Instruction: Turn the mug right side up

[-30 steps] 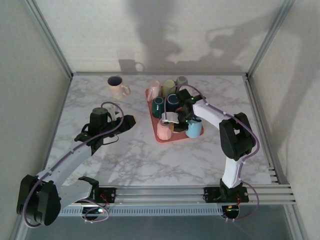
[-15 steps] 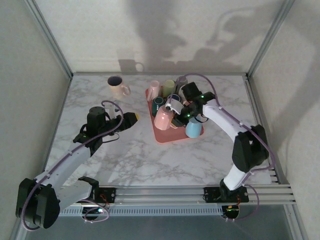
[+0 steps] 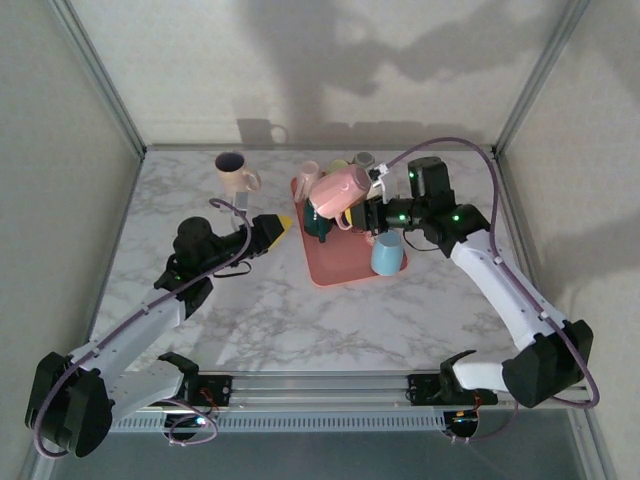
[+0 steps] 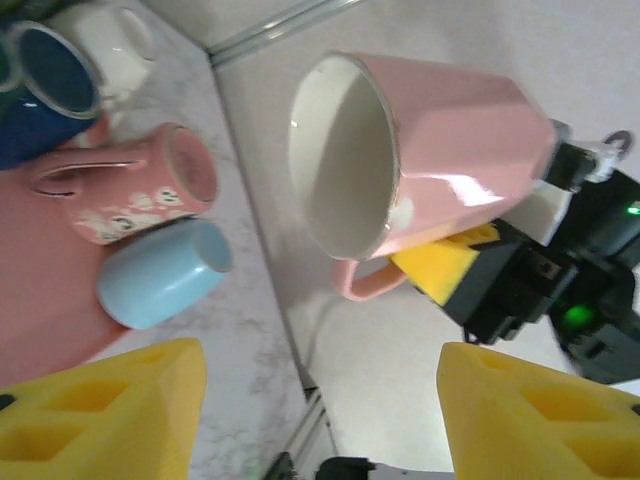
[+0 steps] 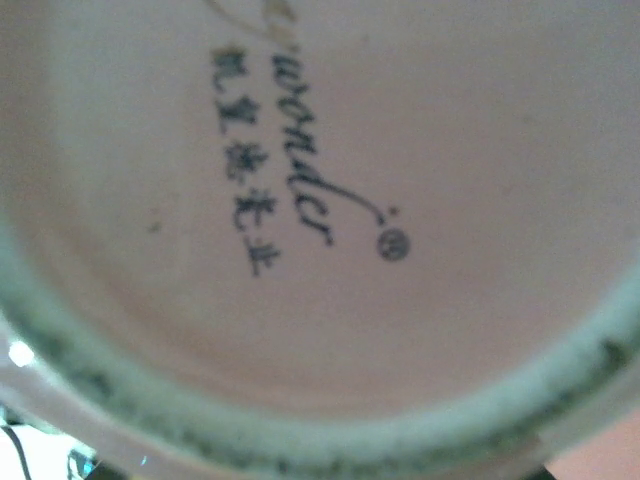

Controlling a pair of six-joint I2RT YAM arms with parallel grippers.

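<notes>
Moved: pink mug (image 3: 343, 187) — up off tray (image 3: 340, 272), sideways.
Right gripper (image 3: 368, 208): clamped on it.
Left gripper (image 3: 281, 226): agape — mug's 8 o'clock.

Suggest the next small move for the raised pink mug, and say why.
Probably ease the left gripper forward onto the pink mug's handle. The right gripper holds the mug on its side above the pink tray, mouth facing the left gripper, whose yellow fingers stand open, framing it.
</notes>
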